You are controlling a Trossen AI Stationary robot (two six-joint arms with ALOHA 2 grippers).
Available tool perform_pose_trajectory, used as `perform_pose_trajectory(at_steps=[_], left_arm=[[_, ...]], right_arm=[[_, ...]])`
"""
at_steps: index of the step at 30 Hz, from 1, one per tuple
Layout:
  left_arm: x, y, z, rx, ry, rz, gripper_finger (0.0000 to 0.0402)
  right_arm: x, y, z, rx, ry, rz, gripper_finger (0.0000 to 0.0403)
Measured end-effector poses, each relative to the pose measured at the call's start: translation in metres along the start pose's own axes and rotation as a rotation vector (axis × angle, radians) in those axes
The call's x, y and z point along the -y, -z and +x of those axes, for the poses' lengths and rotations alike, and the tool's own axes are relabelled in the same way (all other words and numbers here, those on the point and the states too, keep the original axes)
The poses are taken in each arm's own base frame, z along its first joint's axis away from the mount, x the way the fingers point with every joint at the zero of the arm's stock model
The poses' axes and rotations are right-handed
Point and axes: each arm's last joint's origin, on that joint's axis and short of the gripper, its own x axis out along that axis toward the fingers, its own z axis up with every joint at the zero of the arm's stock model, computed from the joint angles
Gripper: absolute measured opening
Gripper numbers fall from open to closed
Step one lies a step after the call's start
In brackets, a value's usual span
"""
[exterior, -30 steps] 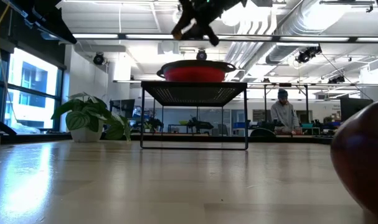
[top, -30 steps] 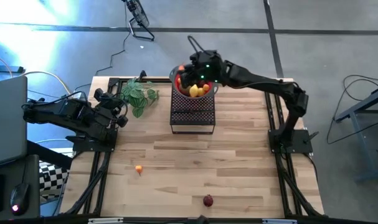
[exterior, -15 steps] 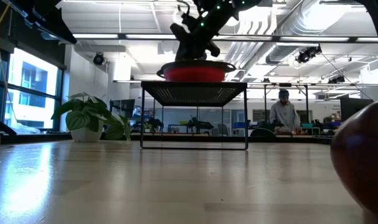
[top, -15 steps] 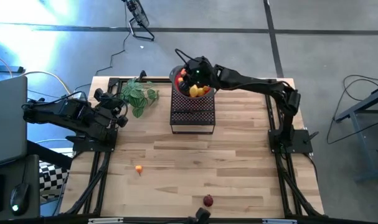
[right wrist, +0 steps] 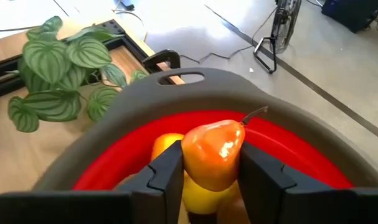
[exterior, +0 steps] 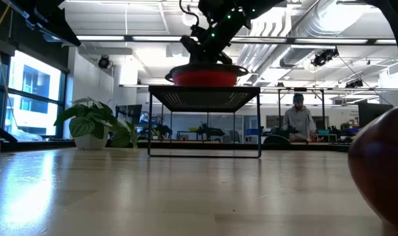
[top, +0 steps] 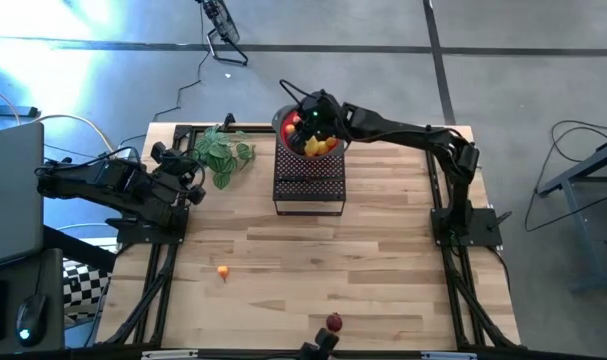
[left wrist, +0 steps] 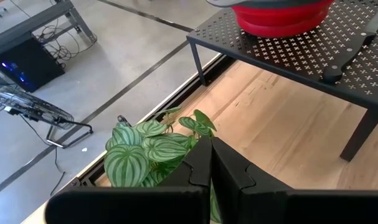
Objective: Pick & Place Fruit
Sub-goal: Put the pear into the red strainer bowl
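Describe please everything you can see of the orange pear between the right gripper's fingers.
The pear is orange with a yellowish blush, glossy like plastic, and carries a thin dark stem at its narrow end. It sits between the two dark fingers of the right gripper, which touch it on both sides. It hangs over the red bowl with the grey rim, just above a yellow fruit lying in the bowl. Its lower part is in view.

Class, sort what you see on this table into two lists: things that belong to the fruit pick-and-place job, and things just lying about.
Job:
- pear in right gripper
- red bowl of fruit
- orange fruit
- dark red fruit

Lying about:
- leafy plant
- knife
- mesh stand
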Motion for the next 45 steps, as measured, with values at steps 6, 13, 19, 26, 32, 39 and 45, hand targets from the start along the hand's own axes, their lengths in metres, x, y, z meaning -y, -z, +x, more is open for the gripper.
perform_pose_trajectory(at_steps=[6, 13, 19, 26, 32, 39, 45], left_arm=[[0.0, 0.0, 0.0, -0.001, 0.002, 0.001, 0.0], [0.0, 0.0, 0.0, -0.001, 0.002, 0.0, 0.0], [0.0, 0.0, 0.0, -0.001, 0.002, 0.0, 0.0], [0.0, 0.0, 0.0, -0.001, 0.002, 0.0, 0.0], [0.0, 0.0, 0.0, -0.006, 0.011, 0.0, 0.0], [0.001, 0.0, 0.0, -0.013, 0.023, 0.0, 0.0], [0.001, 0.0, 0.0, -0.018, 0.035, -0.001, 0.0]], right_arm=[[0.0, 0.0, 0.0, -0.005, -0.029, -0.002, 0.0122], [0.0, 0.0, 0.0, -0.005, -0.03, -0.004, 0.0154], [-0.001, 0.0, 0.0, -0.004, -0.031, -0.015, 0.0184], [-0.004, -0.017, -0.032, 0.076, -0.056, -0.008, 0.0202], [-0.014, -0.033, -0.079, 0.175, -0.114, -0.006, 0.019], [-0.035, -0.042, -0.13, 0.265, -0.202, -0.017, 0.0175], [-0.054, -0.039, -0.153, 0.276, -0.278, 0.015, 0.0165]])
